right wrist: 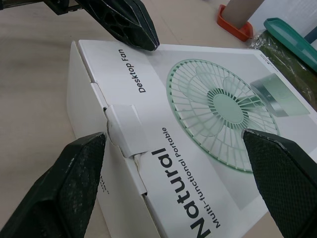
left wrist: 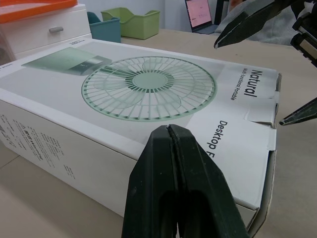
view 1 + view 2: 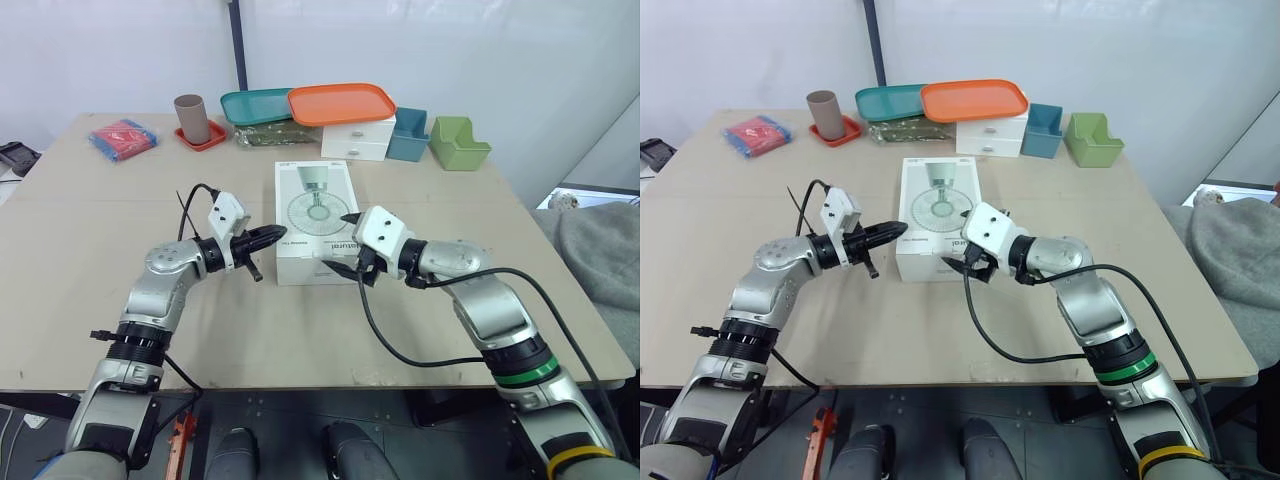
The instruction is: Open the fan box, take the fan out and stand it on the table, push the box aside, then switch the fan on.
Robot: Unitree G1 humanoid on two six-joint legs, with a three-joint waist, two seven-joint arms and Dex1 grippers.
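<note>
Centrally on a pale wooden desk [image 3: 100,220], a white fan box [image 3: 316,215] lies flat, its long side running away from the robot. Its top face shows a drawing of a pale green fan and the words "Natural" and "Desktop Fan". The box is shut, with the tuck tab [image 1: 130,130] of its near end flap folded down.

The left hand [image 3: 275,233] has its two black fingers pressed together. Their tips point at the near left edge of the box top; contact cannot be judged. The right hand [image 3: 335,242] is spread wide at the near right corner, holding nothing. One finger is over the top face and the other is low beside the near end.

Along the far edge sit a brown cup [image 3: 192,118] on a red coaster [image 3: 200,137], a teal tray [image 3: 255,104], an orange tray [image 3: 341,103] on a white drawer unit [image 3: 355,140], a teal bin [image 3: 409,135] and a green bin [image 3: 458,143]. A red and blue packet [image 3: 123,137] lies far left.
</note>
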